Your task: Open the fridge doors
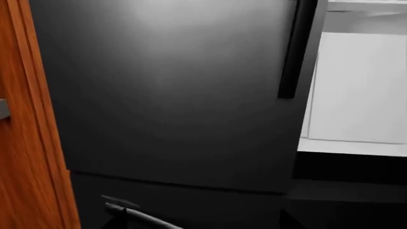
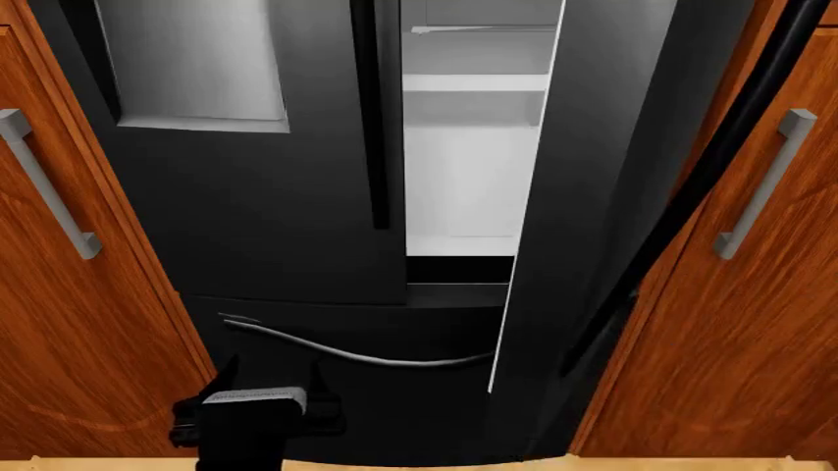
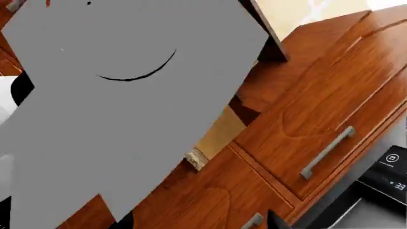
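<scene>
The fridge doors are glossy black. The left door is closed, with a grey dispenser panel and a vertical bar handle. The right door is swung outward and seen nearly edge-on, which exposes the white interior. My left gripper hangs low before the bottom drawer, fingers apart and empty. From the left wrist, the left door fills the frame, with its handle and the white interior beside it. My right gripper is open and faces a flat grey surface and wooden cabinets.
Reddish wooden cabinet doors flank the fridge, the left and the right, each with a grey handle. The black drawer front carries a curved silver handle. A dark appliance with a display sits beyond the cabinets in the right wrist view.
</scene>
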Controlling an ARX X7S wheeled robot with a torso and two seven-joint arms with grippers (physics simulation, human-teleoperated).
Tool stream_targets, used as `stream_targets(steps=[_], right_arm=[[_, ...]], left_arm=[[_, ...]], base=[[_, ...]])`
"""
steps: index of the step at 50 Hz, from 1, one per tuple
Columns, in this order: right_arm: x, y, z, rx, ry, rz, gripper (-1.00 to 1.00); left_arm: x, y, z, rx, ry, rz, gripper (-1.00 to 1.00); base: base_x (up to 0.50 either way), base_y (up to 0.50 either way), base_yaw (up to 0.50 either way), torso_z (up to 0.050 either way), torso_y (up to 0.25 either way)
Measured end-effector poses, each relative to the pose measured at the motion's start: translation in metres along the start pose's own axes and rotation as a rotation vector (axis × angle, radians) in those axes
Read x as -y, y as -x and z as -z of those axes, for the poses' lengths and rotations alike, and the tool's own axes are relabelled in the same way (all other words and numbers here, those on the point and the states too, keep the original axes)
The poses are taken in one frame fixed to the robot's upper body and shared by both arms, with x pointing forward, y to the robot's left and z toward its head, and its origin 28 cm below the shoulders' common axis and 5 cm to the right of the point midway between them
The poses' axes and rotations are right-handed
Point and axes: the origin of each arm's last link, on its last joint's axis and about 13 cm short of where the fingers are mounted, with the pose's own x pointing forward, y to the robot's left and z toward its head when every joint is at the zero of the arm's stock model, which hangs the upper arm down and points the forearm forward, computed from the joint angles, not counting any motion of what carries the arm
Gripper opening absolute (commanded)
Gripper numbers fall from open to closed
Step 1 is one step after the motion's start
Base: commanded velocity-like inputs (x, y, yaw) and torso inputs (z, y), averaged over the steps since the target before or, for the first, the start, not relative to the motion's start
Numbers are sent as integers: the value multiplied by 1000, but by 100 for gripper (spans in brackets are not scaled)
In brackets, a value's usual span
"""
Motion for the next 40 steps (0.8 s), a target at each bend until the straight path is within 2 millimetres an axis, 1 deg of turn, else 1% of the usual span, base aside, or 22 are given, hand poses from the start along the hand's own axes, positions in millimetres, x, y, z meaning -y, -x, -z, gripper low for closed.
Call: stream_targets(steps=[2, 4, 7, 10, 16, 22, 29, 40], right_arm=[[-5, -22, 0, 78, 96, -41, 100], [-7, -38, -2, 84, 174, -41, 100], [-3, -53, -5, 21, 257, -12, 100], [4, -61, -5, -84, 311, 17, 100], [27, -68, -4, -287, 376, 81, 100], [45, -71, 6, -417, 419, 159, 100], [65, -77, 22, -502, 440, 231, 100], [93, -84, 55, -591, 414, 316, 100]], left_arm=[[0, 0, 0, -4, 9, 2, 100], [-1, 0, 0, -8, 17, 3, 100], [-1, 0, -1, -12, 28, 5, 100], [-1, -1, -1, -16, 38, 6, 100], [-2, -1, -1, -20, 55, 4, 100], [-2, -1, -1, -21, 65, 2, 100], [-2, -1, -2, -22, 73, 0, 100], [-3, -2, -3, -25, 80, -1, 100]], base=[[0, 0, 0, 0, 0], [0, 0, 0, 0, 0], [0, 0, 0, 0, 0], [0, 0, 0, 0, 0], [0, 0, 0, 0, 0], [0, 0, 0, 0, 0], [0, 0, 0, 0, 0], [0, 0, 0, 0, 0]])
